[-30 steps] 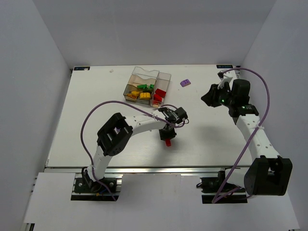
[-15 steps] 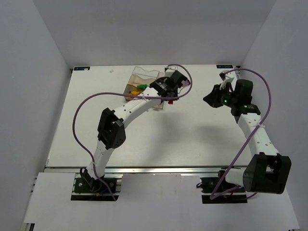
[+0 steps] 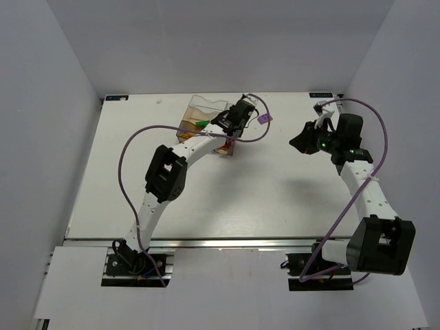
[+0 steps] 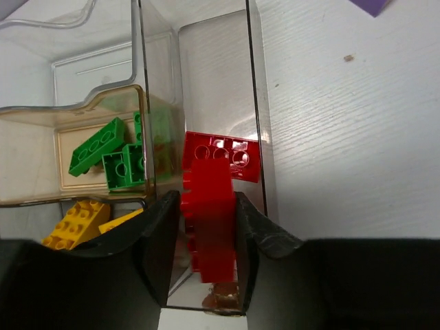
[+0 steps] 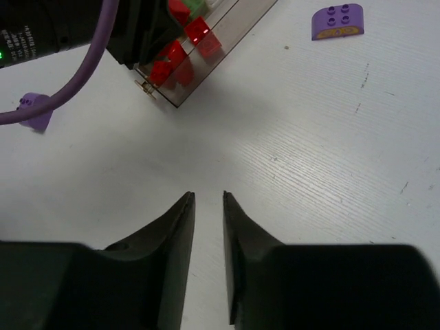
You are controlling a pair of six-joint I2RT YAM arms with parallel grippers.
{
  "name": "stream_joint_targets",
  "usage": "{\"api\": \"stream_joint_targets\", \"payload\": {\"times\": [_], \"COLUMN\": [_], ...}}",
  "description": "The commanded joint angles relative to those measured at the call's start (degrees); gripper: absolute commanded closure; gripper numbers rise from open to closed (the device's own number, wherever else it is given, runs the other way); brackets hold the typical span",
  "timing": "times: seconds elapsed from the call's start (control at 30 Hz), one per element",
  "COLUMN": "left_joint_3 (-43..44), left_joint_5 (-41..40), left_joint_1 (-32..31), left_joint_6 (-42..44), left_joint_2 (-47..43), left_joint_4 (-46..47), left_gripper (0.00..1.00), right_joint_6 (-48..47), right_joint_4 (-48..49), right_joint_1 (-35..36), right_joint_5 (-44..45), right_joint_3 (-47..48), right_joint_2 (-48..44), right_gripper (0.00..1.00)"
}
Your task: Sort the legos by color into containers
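My left gripper [image 3: 229, 135] is opening to let go of a red lego [image 4: 210, 227] over the right-hand section of the clear box [image 3: 203, 107]. In the left wrist view another red lego [image 4: 221, 155] lies in that section, behind the clear wall [image 4: 258, 103]. Green legos [image 4: 113, 155] and yellow legos [image 4: 75, 223] lie in the sections to the left. A light purple lego [image 3: 265, 118] lies on the table right of the box and shows in the right wrist view [image 5: 338, 20]. My right gripper [image 3: 297, 142] hangs above bare table, its jaws [image 5: 208, 196] a little apart and empty.
The left arm's purple cable [image 3: 137, 144] loops over the table's left half. In the right wrist view the box [image 5: 206, 48] with red legos sits at the upper left, partly behind the left arm. White walls ring the table.
My left gripper has carried the red lego from the table's middle up to the box and now hovers over the red section. The right arm has hardly moved.
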Motion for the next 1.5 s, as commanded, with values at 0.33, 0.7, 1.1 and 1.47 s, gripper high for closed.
{"api": "stream_joint_targets", "payload": {"times": [0.33,0.7,1.1,1.47], "left_joint_3": [5.2,-32.9,-64.6,-66.3], "left_joint_5": [0.6,11.2,1.5,-1.5], "left_joint_1": [2.5,5.3,6.4,6.4], "left_joint_6": [0.9,-12.3,-10.7,-9.6], "left_joint_2": [-4.1,-37.5,-70.9,-70.4], "left_joint_4": [3.8,6.0,11.0,10.5], "left_gripper": [0.17,0.86,0.31,0.30], "right_joint_6": [-3.1,-16.1,-73.9,-30.1], "right_joint_4": [-2.1,-13.2,-24.4,-3.2], "right_joint_1": [0.0,6.5,10.2,11.5], "right_joint_5": [-2.1,4.3,1.3,23.2], "right_joint_3": [1.4,30.3,57.0,71.1], "right_joint_2": [4.2,30.1,52.4,65.5], "right_gripper": [0.49,0.63,0.14,0.98]}}
